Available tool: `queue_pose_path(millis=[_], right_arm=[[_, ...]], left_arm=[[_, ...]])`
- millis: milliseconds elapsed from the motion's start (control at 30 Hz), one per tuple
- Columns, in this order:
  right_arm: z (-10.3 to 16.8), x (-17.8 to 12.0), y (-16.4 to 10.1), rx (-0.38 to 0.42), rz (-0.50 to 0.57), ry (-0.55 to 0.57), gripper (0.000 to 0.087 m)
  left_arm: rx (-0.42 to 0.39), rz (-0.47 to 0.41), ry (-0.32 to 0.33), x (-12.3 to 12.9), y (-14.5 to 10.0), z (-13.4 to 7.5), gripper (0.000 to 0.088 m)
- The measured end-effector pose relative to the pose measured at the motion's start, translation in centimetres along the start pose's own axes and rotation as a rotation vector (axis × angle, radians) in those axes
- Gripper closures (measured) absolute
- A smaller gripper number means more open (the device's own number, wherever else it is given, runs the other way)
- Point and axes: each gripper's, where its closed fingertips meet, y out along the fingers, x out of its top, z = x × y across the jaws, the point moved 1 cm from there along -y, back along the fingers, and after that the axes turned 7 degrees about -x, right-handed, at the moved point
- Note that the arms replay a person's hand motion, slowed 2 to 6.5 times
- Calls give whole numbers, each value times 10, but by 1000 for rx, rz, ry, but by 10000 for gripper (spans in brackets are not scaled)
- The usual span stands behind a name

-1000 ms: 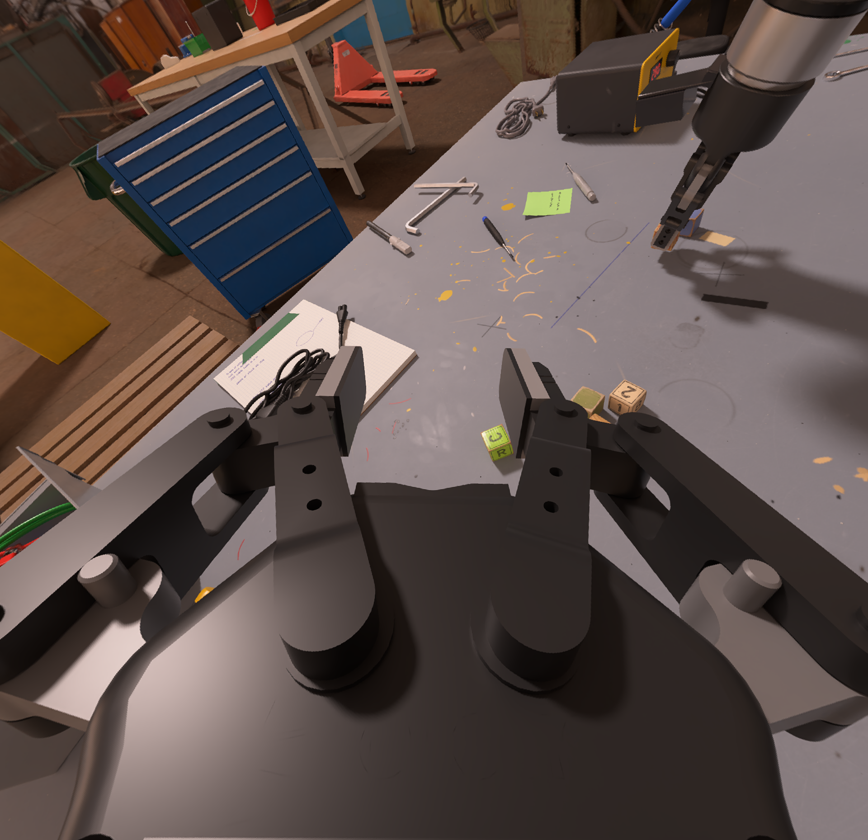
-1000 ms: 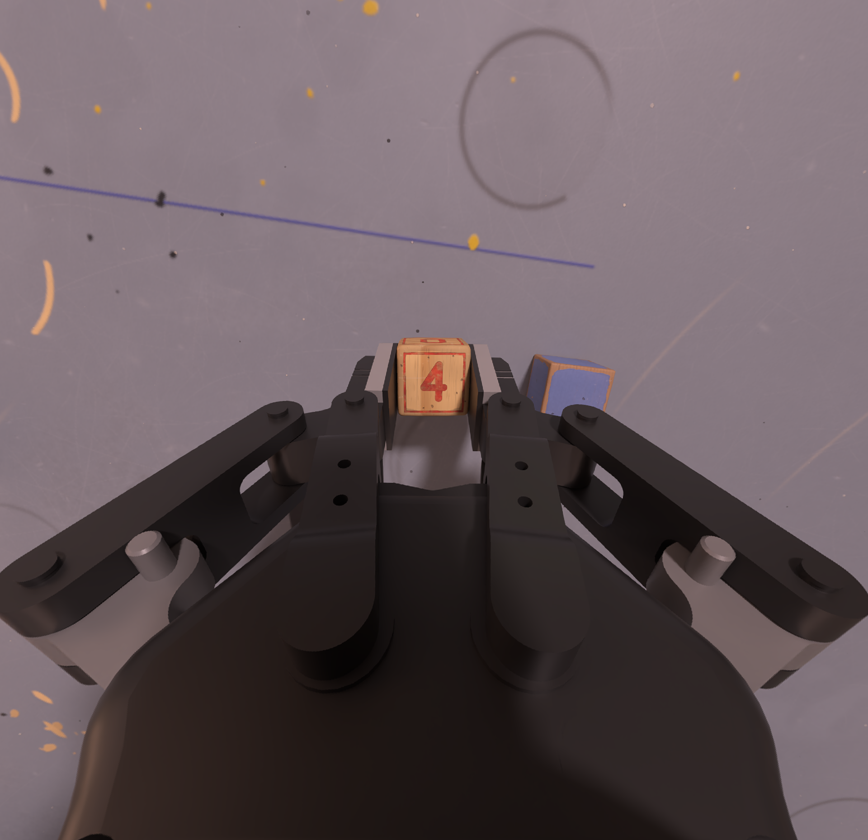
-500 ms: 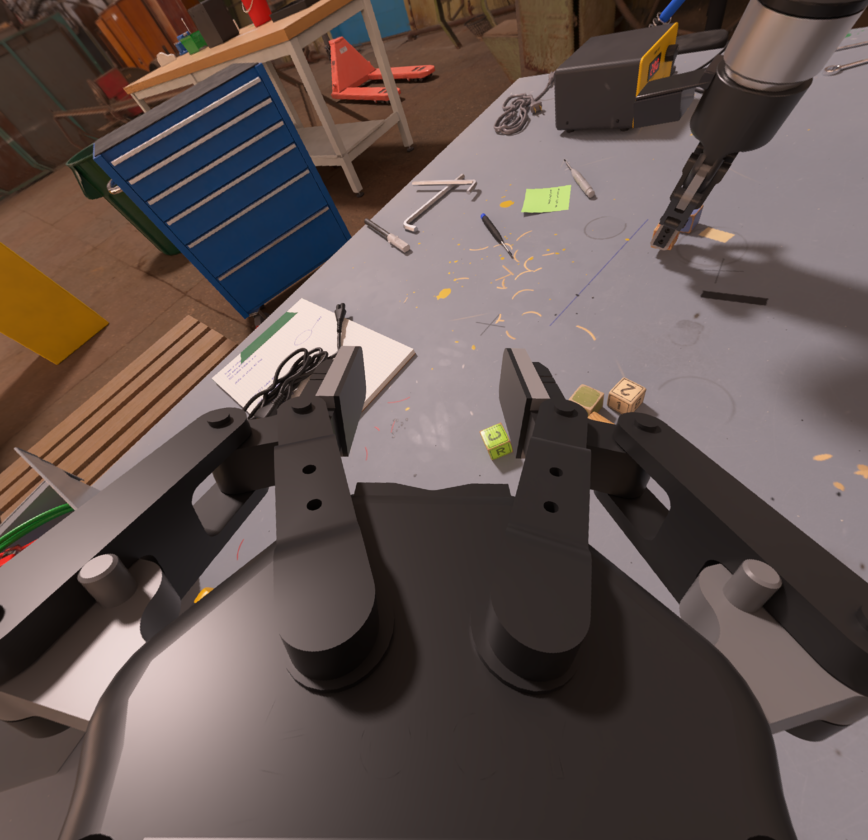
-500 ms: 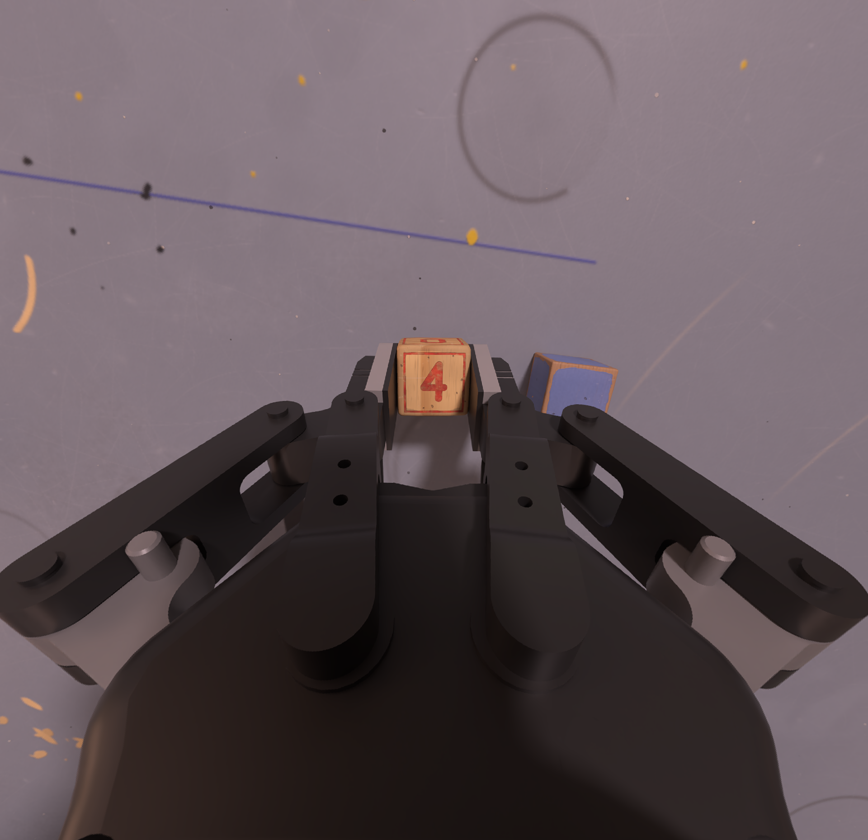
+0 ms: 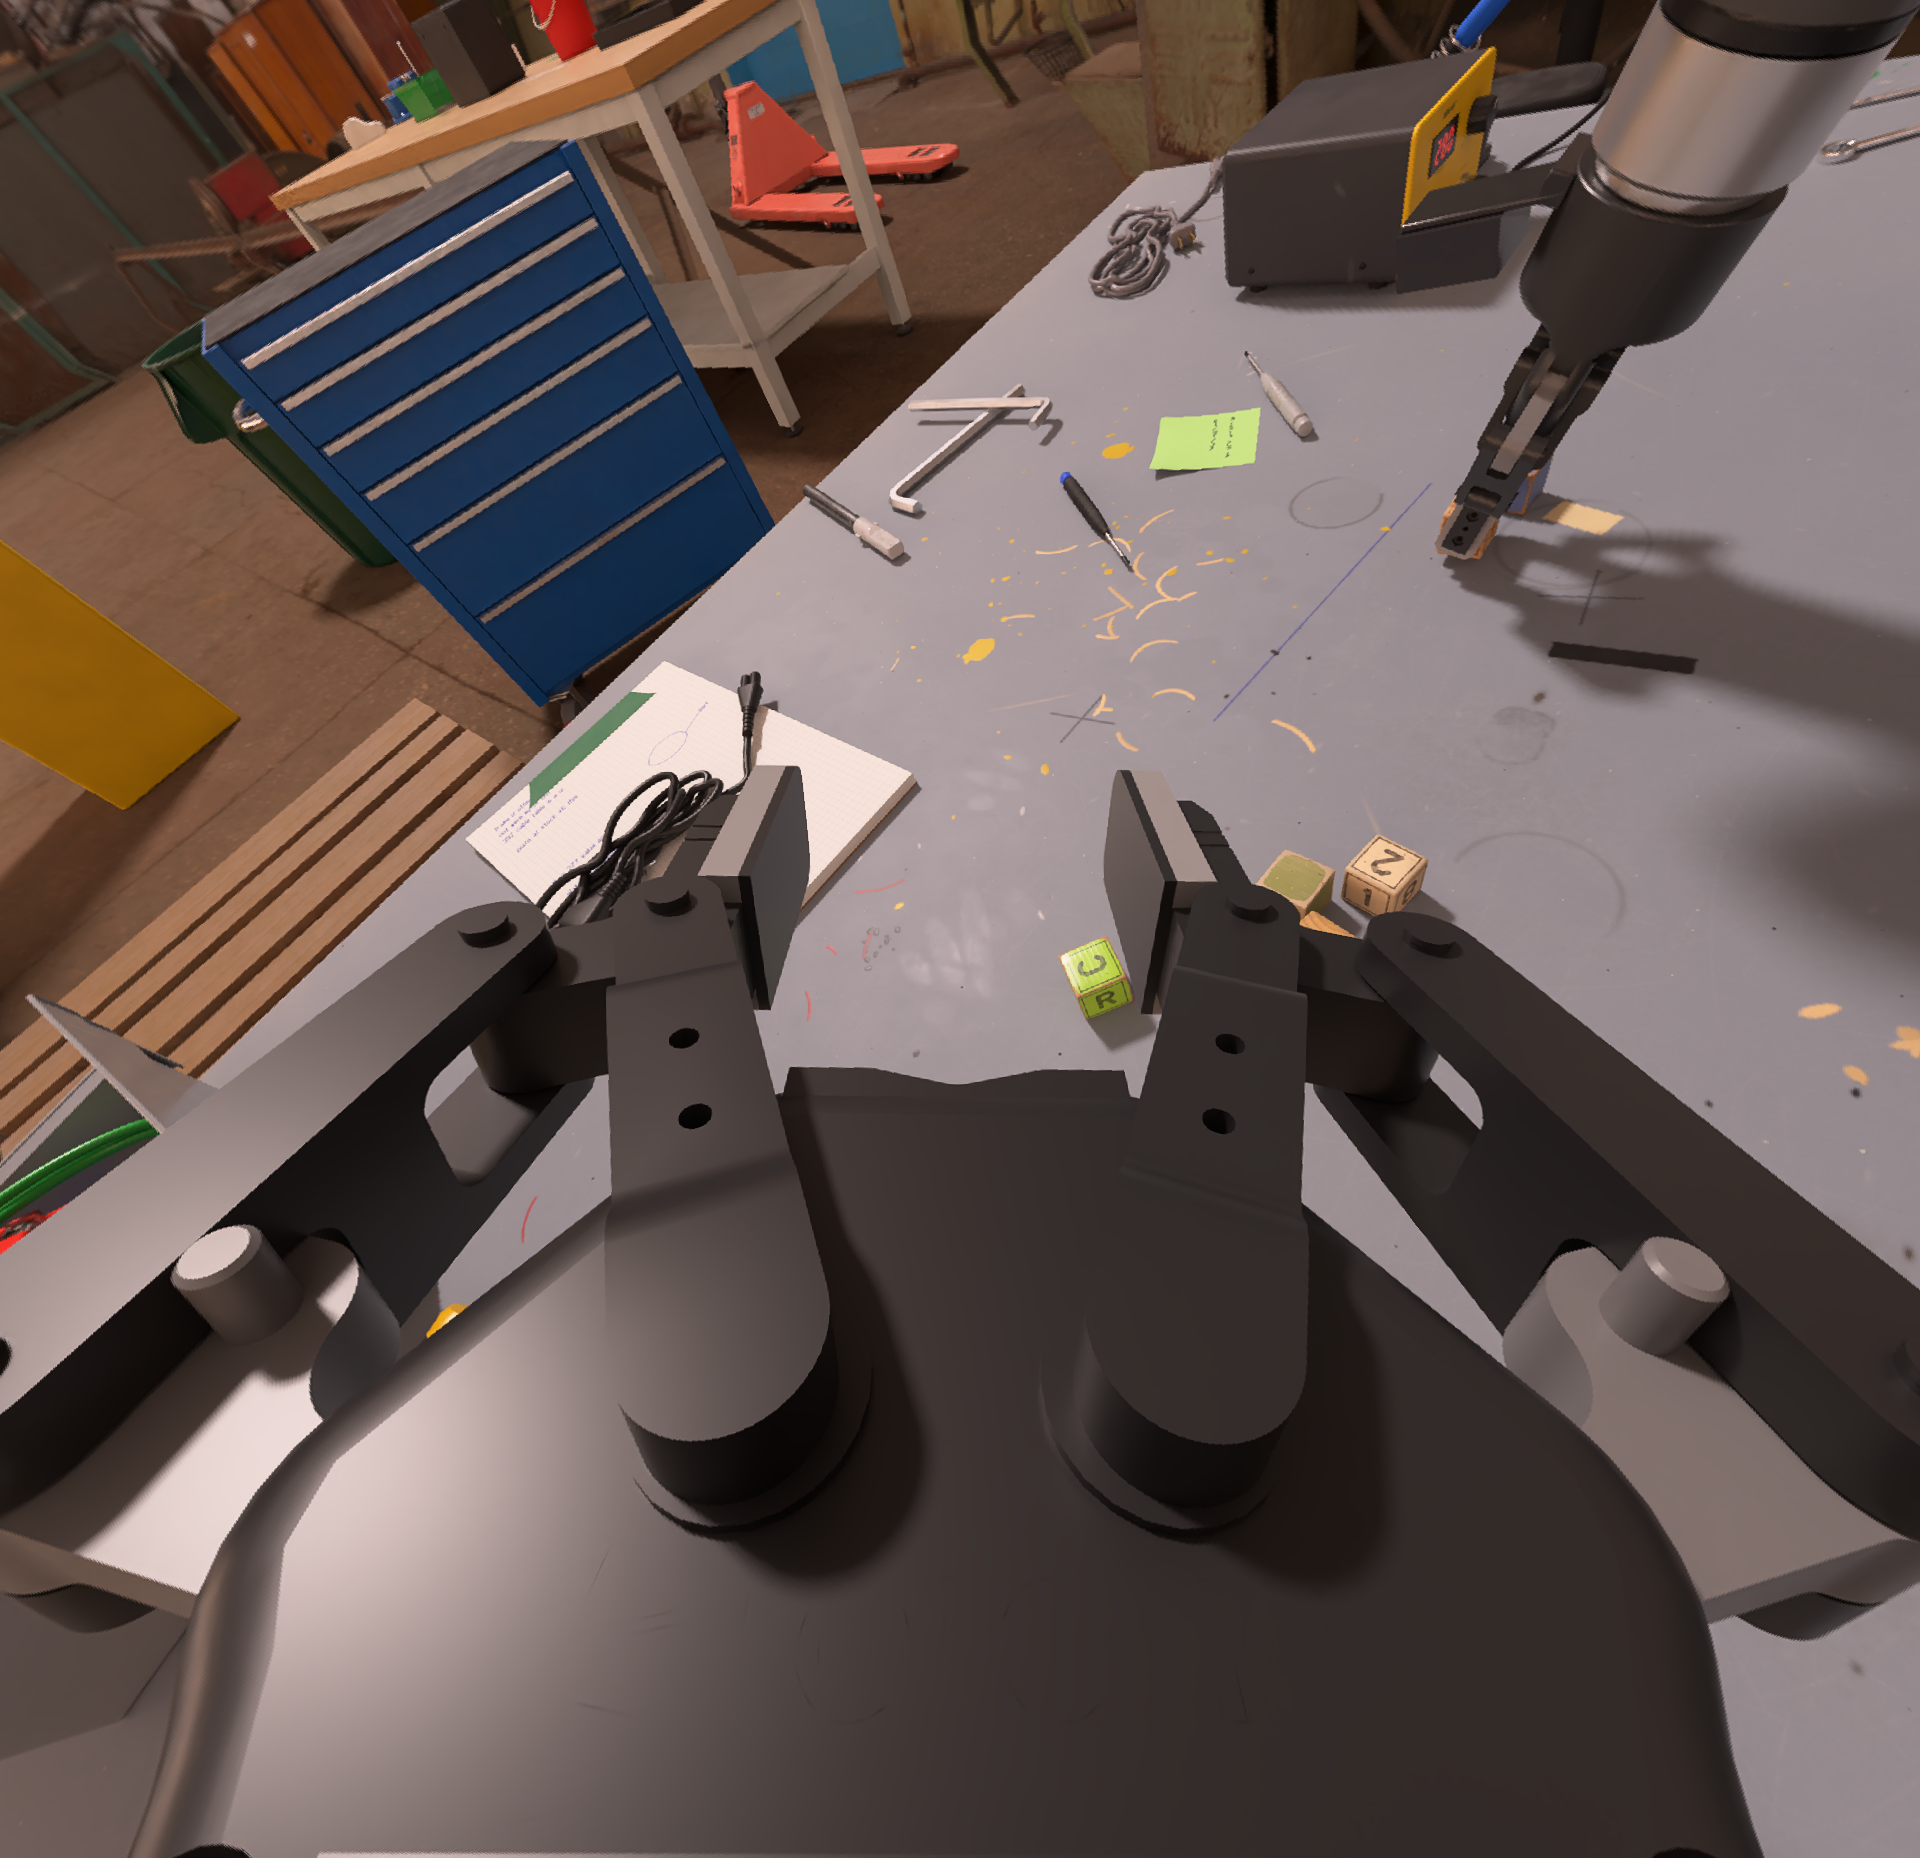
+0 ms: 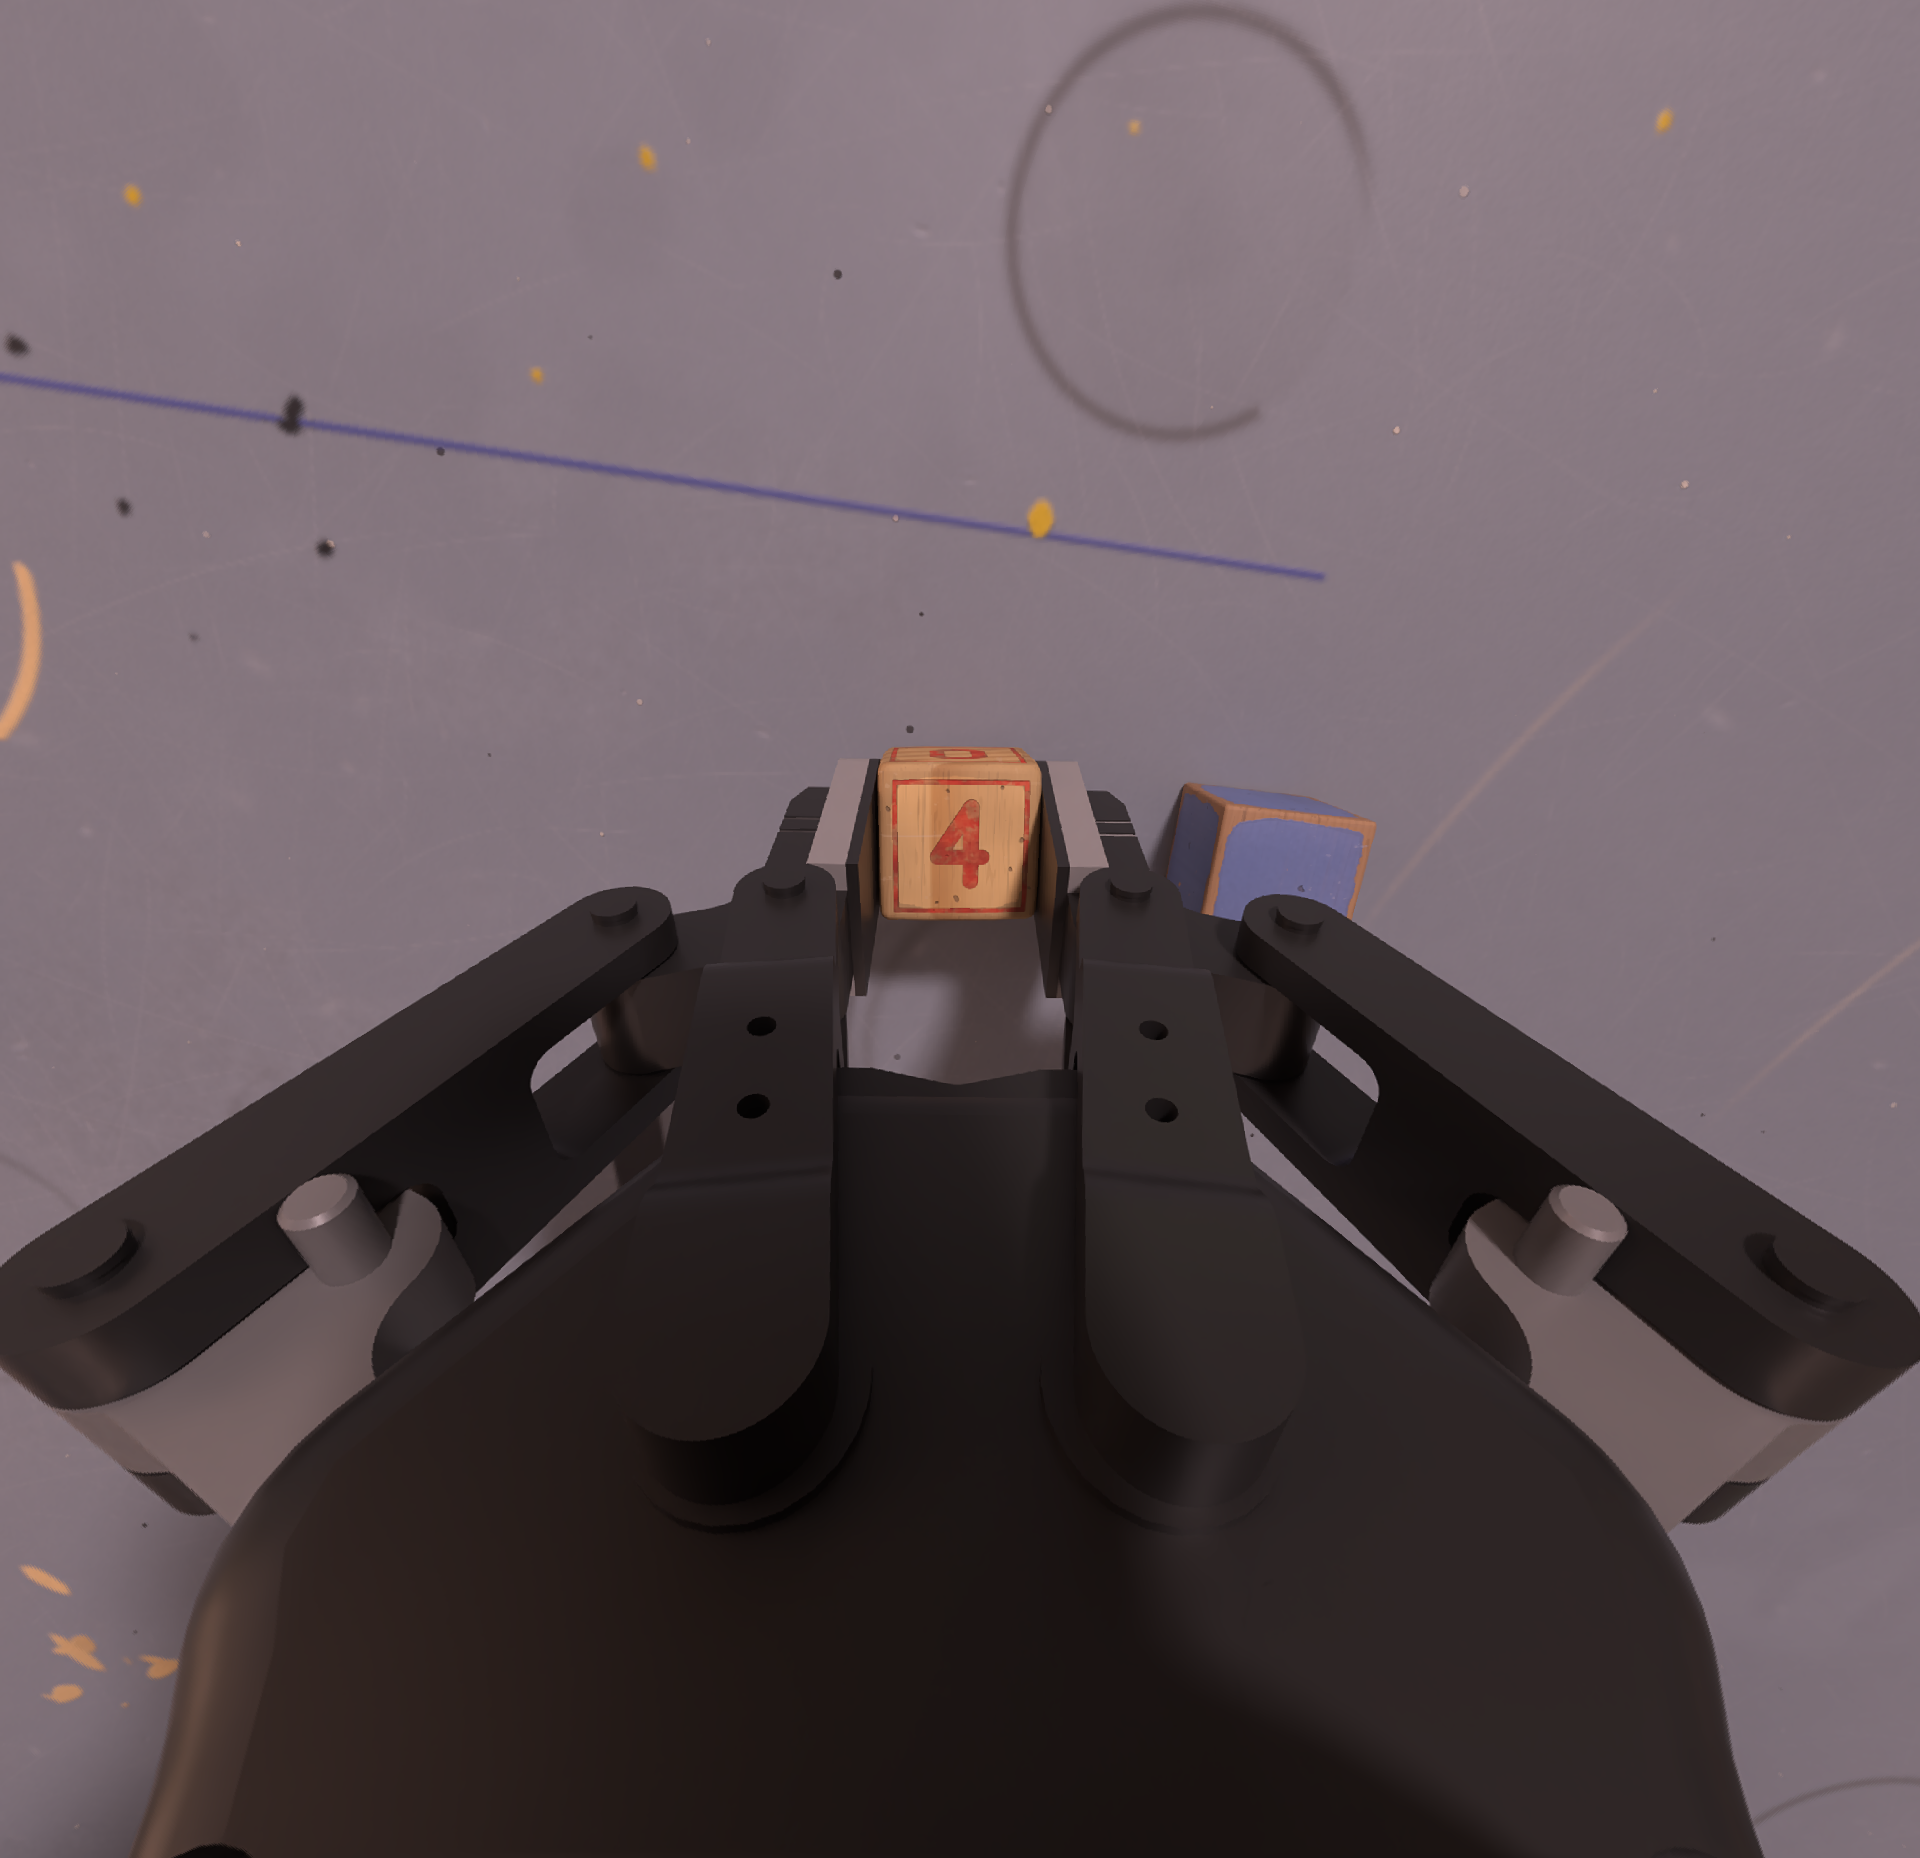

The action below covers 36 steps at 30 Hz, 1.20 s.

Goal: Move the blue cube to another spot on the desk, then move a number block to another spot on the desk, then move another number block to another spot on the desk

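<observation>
- Left wrist view: jaws of the left gripper [image 5: 951, 878] stand wide apart with nothing between them; bare desk [image 5: 1351, 977] shows through the gap. The gripper hangs above the surface, touching nothing.
- A green lettered block [image 5: 1096, 974] lies just beside the inner face of its right-hand finger, on the desk, not gripped.
- Past that finger sit an olive-topped block [image 5: 1296, 878] and a wooden number block [image 5: 1382, 873], close together. Judgement: this number block is the likely candidate for the third move, and the idle open jaws suit a wait.
- A notepad [image 5: 831, 785] with a black cable [image 5: 644, 821] on it lies behind the left-hand finger, well clear of the blocks.
- Far across the desk the right gripper [image 5: 1467, 532] is down at the surface with something tan between its tips.
- Right wrist view: jaws narrow, closed on the red-numbered block [image 6: 958, 832]; both pads [image 6: 844, 821] press its side faces squarely, numbered face toward the camera.
- Whether the block rests on the desk or is just lifted, I cannot tell.
- The blue cube [image 6: 1273, 852] sits on the desk just beside the right-hand finger, apart from the held block. Judgement: the cube's move looks done and the first number block is in hand.
- Risk: the outer finger passes close to the cube and could nudge it.
</observation>
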Motion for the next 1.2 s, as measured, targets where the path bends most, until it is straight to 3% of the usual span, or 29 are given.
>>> queue_pose_path(millis=[633, 767, 867, 1200], right_arm=[[-2, 3, -1, -7, -42, -2, 618], [-3, 5, -5, -13, -61, -11, 440], [-3, 7, -8, -12, -81, -20, 477], [-1, 19, -30, -20, -179, -46, 472]], left_arm=[[-1, 10, 1, -2, 2, 0, 357], [0, 10, 1, -2, 2, 0, 357], [0, 8, 1, -1, 1, 0, 357], [1, 0, 0, 0, 1, 0, 358]])
